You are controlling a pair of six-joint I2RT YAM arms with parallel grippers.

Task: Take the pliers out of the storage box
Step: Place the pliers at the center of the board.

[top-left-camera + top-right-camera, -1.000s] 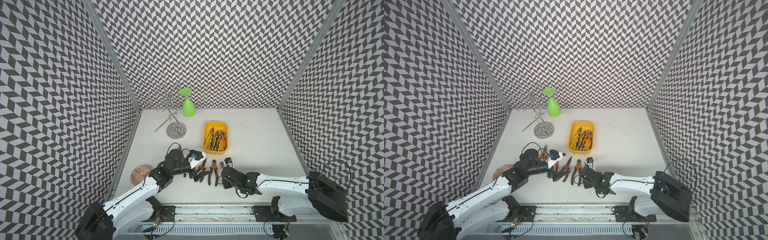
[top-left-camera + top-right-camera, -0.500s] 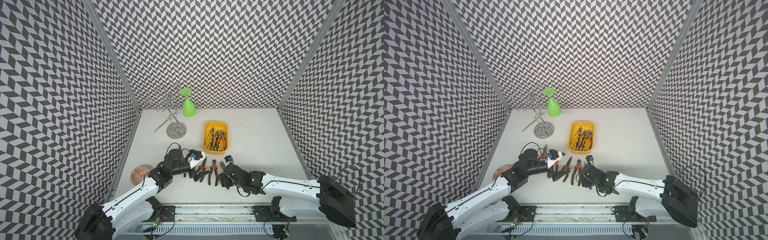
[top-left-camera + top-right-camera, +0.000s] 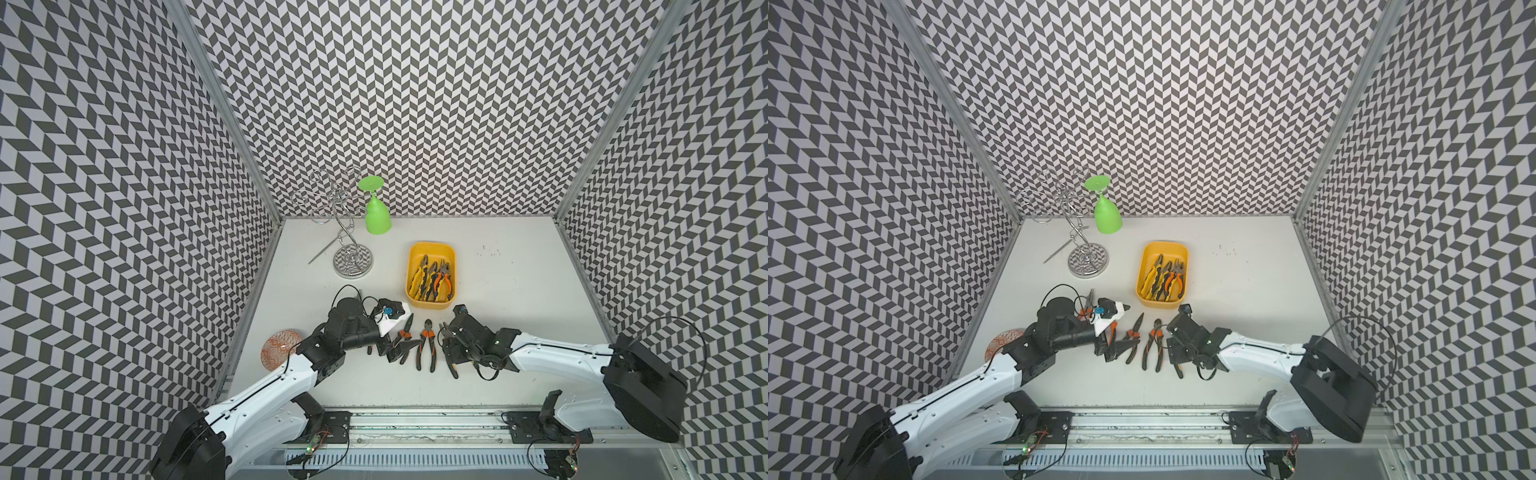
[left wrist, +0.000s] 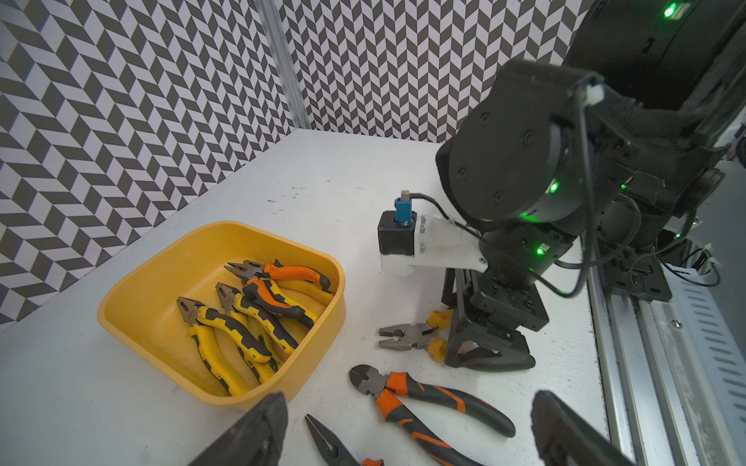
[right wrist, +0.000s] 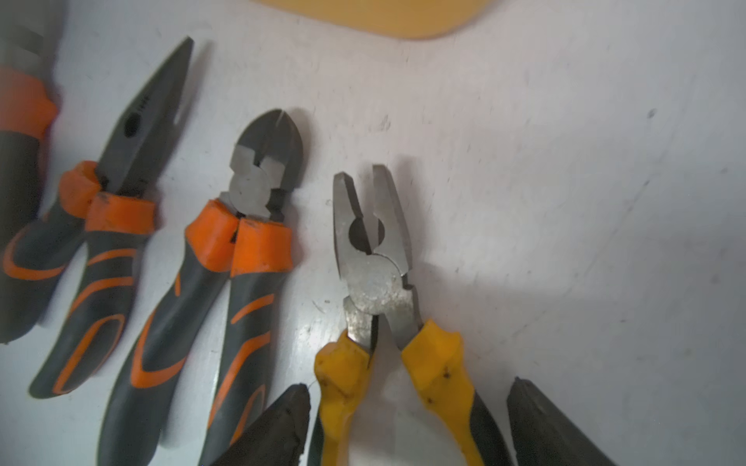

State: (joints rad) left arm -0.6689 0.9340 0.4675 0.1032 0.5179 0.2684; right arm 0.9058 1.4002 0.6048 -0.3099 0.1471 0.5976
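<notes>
Drop-off, I judge: right gripper point(image 5: 407, 403), fingers point(image 5: 278, 427) apart, straddling yellow pliers point(image 5: 375, 278) flat on the table point(image 3: 519, 291), lower centre. My left gripper point(image 4: 407, 407) gapes, empty. Mid-frame, the box point(image 3: 432, 246) holds four pliers point(image 3: 432, 280); next I lift clear and reach there.

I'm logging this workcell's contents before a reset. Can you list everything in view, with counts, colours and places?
storage box: one, yellow, mid-table.
pliers in the box: four visible, three yellow-and-black, one orange-and-black.
pliers on the table: at least four, three orange-and-black, one yellow-and-black, in a row on the box's near side.
wire stand: one, silver, far left corner.
glass: one, green, hanging upside down on the stand.
dish: one, orange-patterned, table's left edge.
table: one, white.
left pincer: one, black, open over the row's left part.
right pincer: one, black, open astride the yellow-and-black pliers' handles.
</notes>
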